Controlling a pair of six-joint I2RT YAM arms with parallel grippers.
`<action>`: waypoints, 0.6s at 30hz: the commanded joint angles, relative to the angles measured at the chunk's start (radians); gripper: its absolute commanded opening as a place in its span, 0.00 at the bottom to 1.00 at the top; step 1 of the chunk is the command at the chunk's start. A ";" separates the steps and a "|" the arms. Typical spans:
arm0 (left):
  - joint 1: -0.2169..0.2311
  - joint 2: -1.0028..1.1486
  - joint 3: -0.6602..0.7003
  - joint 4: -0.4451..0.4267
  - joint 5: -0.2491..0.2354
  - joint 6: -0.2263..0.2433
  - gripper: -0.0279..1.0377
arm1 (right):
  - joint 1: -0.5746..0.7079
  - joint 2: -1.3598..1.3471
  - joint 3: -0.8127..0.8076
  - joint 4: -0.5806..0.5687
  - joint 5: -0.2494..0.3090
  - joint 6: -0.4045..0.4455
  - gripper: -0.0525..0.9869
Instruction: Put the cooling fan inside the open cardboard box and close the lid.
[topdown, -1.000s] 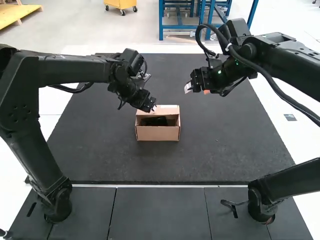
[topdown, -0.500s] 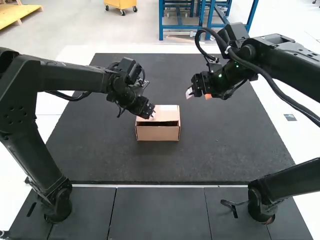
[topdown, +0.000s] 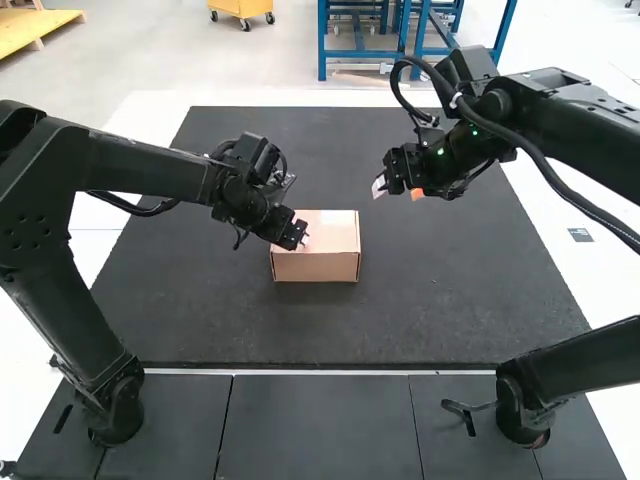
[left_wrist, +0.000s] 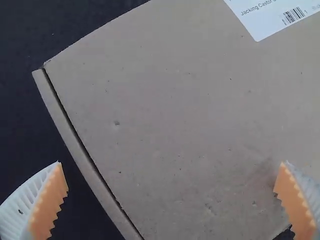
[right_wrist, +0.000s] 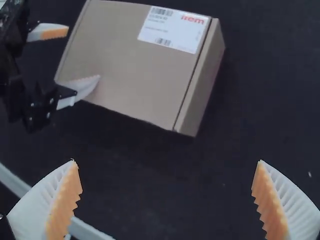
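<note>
High view | plain brown cardboard box (topdown: 315, 245) mid black-matted bench (topdown: 450, 300), lid flat — closing looks done (cooling fan presumably inside) | left tool (topdown: 297, 233) spread wide at lid's left edge | right tool (topdown: 393, 188) wide, empty, hovering apart

A white label (right_wrist: 172, 28) with barcode and print sits on the cardboard box (right_wrist: 125, 85) lid

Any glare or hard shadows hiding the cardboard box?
High view: even light, no hard shadow around the cardboard box on the black mat. Left wrist view: lid evenly lit, thin dark line along its edge. Right wrist view: the box's end face darker than its lid; white label shows no glare.
</note>
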 joint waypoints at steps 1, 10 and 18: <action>-0.006 -0.020 -0.021 -0.008 -0.030 -0.003 0.94 | 0.001 -0.007 0.034 0.001 -0.013 0.013 0.80; -0.001 -0.133 0.077 -0.074 -0.031 0.000 0.94 | 0.000 -0.008 0.036 0.021 -0.001 0.045 0.80; 0.050 -0.267 0.134 -0.071 -0.025 0.000 0.94 | -0.025 -0.017 0.060 0.091 0.053 0.076 0.87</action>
